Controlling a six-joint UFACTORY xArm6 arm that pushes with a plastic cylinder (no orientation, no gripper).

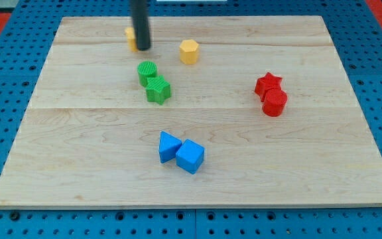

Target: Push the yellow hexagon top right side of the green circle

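Light was bright and even across the desk (297,166), seemingly from overhead. Shadows were short and soft, tucked close under each block; the blue cube (190,157) showed a faint one at its base. No hard glare, only a mild sheen on the pale wood. Focus was fairly sharp on the blocks. The rod (140,23) looked slightly soft and was cropped at the view's top. Desk edges converged toward the view's top.

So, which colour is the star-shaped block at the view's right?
Red: the star touches a red cylinder, seen in the camera view.
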